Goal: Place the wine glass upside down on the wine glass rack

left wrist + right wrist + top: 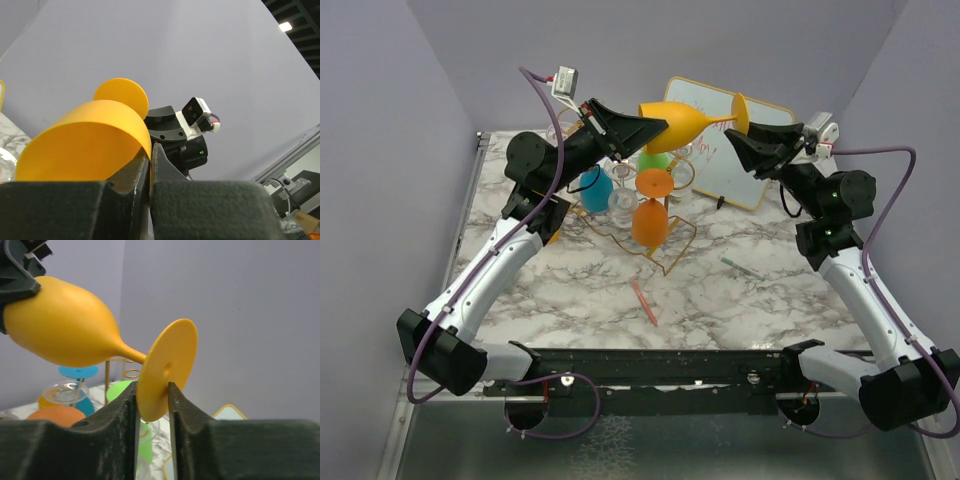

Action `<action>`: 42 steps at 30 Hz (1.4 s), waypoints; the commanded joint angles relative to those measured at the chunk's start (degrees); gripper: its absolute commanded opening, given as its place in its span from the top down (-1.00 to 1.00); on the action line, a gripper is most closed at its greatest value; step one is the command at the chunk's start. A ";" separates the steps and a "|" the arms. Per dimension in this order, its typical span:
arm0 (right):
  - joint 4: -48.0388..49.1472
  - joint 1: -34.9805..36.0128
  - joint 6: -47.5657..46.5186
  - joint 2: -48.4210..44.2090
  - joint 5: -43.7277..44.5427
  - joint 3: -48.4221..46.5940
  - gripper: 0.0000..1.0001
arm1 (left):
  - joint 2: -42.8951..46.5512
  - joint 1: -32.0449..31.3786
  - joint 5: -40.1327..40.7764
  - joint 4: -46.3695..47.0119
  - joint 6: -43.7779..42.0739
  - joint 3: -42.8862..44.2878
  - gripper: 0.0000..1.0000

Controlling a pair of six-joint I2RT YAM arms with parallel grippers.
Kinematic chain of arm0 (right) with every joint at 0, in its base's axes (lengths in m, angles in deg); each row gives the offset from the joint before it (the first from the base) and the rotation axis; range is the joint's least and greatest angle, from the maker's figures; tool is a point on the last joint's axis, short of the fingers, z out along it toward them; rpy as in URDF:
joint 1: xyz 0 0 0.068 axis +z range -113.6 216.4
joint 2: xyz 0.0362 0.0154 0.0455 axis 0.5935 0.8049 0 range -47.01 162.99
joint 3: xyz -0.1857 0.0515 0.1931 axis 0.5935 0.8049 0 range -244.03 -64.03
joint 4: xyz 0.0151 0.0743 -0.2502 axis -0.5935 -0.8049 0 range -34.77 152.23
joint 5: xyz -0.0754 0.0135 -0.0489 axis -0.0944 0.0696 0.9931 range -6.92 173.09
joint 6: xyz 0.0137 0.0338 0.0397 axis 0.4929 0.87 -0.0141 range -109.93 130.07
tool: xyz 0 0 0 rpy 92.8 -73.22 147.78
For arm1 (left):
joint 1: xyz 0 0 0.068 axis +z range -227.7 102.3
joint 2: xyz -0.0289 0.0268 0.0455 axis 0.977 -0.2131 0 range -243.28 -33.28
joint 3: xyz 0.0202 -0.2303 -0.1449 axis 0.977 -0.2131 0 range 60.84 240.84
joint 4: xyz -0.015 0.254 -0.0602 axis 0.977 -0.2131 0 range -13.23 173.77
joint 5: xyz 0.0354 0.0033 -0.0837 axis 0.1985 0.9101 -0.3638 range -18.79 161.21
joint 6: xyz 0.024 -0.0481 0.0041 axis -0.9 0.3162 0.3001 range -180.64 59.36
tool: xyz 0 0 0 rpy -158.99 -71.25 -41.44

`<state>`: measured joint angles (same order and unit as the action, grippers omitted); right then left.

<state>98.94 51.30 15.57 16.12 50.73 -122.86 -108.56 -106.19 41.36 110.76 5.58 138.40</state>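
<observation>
The yellow wine glass hangs on its side in the air above the table, bowl to the left, foot to the right. My left gripper is shut on the rim of the bowl. My right gripper has its fingers on both faces of the round foot, which sits tilted between them. Below the glass stands the gold wine glass rack, with orange, green, blue and clear glasses hanging upside down on it.
A yellow-framed whiteboard leans at the back right behind the rack. A pink pen and a green pen lie on the marble table in front. Grey walls close in on the left, right and back.
</observation>
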 commanded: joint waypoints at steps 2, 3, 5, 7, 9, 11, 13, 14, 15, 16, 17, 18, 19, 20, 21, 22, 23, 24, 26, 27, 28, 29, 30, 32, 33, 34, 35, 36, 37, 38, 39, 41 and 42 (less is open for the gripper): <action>0.60 0.05 -4.80 -0.46 6.21 0.84 0.56 | -0.91 -1.83 1.65 3.55 2.79 -0.76 1.00; 0.86 0.05 -4.95 -0.58 7.15 0.94 0.64 | -1.28 -2.10 1.47 3.60 2.85 -0.67 1.00; 1.60 0.06 -4.97 -0.70 8.50 1.11 0.82 | -1.70 -2.47 1.31 3.77 3.06 -0.57 1.00; 2.10 0.07 -4.97 -0.83 10.06 1.27 0.98 | -2.00 -2.70 1.05 3.82 2.89 -0.41 0.99; 3.19 0.07 -6.57 -1.18 12.35 1.88 0.99 | -2.14 -2.80 1.04 3.87 2.51 -0.40 0.78; 4.69 0.05 -6.82 -1.59 14.51 2.72 0.99 | -2.15 -2.80 1.06 3.87 2.07 -0.33 0.60; 6.57 0.05 -6.88 -1.90 17.02 3.41 0.99 | -2.11 -2.80 1.04 3.87 1.69 0.01 0.43; 7.60 0.05 -6.96 -1.97 18.10 3.64 0.99 | -2.21 -2.80 1.00 3.87 1.52 0.23 0.30; 8.70 0.05 -7.17 -2.04 19.27 3.81 0.99 | -2.34 -2.80 1.02 3.82 1.44 0.42 0.16; 9.56 0.09 -7.41 -2.00 20.63 3.96 0.99 | -2.37 -2.80 1.11 3.86 1.35 0.57 0.04; 10.45 0.05 -7.92 -1.97 21.75 3.84 0.99 | -2.47 -2.80 1.24 3.87 1.23 0.83 -0.05; 11.13 0.05 -8.76 -1.83 22.65 3.78 0.98 | -2.49 -2.80 1.20 3.79 1.12 1.09 -0.14; 11.67 0.05 -9.73 -1.69 23.08 3.60 0.99 | -2.62 -2.80 1.12 3.76 1.18 1.49 -0.20; 12.00 0.05 -11.24 -1.59 23.08 3.29 0.99 | -2.80 -2.80 0.89 3.78 1.03 1.91 -0.25; 12.31 0.05 -12.81 -1.60 22.99 3.02 0.99 | -2.89 -2.80 0.66 3.77 0.69 2.38 -0.33; 12.66 0.05 -14.39 -1.53 23.20 2.82 0.99 | -2.95 -2.80 0.51 3.78 0.47 2.70 -0.38; 12.99 0.05 -15.78 -1.58 23.44 2.65 0.99 | -2.94 -2.80 0.49 3.66 0.33 2.84 -0.43; 13.42 0.05 -17.26 -1.65 23.77 2.52 0.99 | -2.89 -2.72 0.57 3.42 0.06 2.98 -0.46; 14.09 0.05 -19.64 -1.70 24.96 2.10 0.99 | -2.71 -2.71 0.97 2.43 -0.47 3.12 -0.51; 14.25 0.05 -21.52 -1.70 25.47 1.79 0.99 | -2.60 -2.71 1.13 1.88 -0.92 3.24 -0.53; 14.14 0.05 -22.75 -1.65 25.98 1.44 0.99 | -2.45 -2.71 1.44 1.05 -1.42 3.41 -0.54; 14.05 0.05 -25.20 -1.65 26.26 1.17 0.99 | -2.25 -2.71 1.76 0.19 -1.96 3.65 -0.54; 13.93 0.05 -27.61 -1.69 26.43 0.97 0.99 | -2.07 -2.71 2.26 -0.73 -2.70 3.92 -0.55; 14.36 0.05 -31.91 -1.65 26.42 1.06 0.99 | -1.74 -2.71 2.97 -2.57 -4.05 4.71 -0.58; 14.56 0.05 -34.11 -1.57 26.65 1.00 0.99 | -1.82 -2.71 3.25 -3.62 -4.71 5.36 -0.58; 14.62 0.05 -36.07 -1.46 26.87 0.83 0.99 | -1.92 -2.71 3.25 -4.62 -5.30 6.31 -0.59; 14.54 0.05 -38.16 -1.35 27.09 0.74 0.99 | -2.31 -2.71 2.98 -5.53 -5.71 7.37 -0.60; 14.53 0.07 -40.28 -1.22 27.21 0.66 0.99 | -2.77 -2.71 2.51 -6.33 -6.01 8.48 -0.60; 14.53 0.05 -42.30 -1.18 27.25 0.65 0.99 | -3.31 -2.71 2.18 -7.39 -6.23 9.61 -0.60; 14.34 0.05 -44.30 -1.03 27.12 0.71 0.99 | -3.84 -2.71 1.84 -7.99 -6.46 10.49 -0.61; 14.07 0.05 -45.93 -1.02 27.06 0.73 0.98 | -4.40 -2.71 1.62 -8.69 -6.71 11.56 -0.61; 12.80 0.05 -48.60 -1.03 26.89 0.58 0.99 | -5.45 -2.75 1.63 -10.79 -7.47 13.79 -0.62; 12.01 0.05 -49.79 -1.08 26.58 0.44 0.99 | -6.16 -2.79 1.63 -11.94 -8.04 15.27 -0.62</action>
<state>111.04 51.30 -24.95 15.25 76.08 -120.21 -112.28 -109.05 43.00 104.05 0.68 148.50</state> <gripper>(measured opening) 0.029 0.804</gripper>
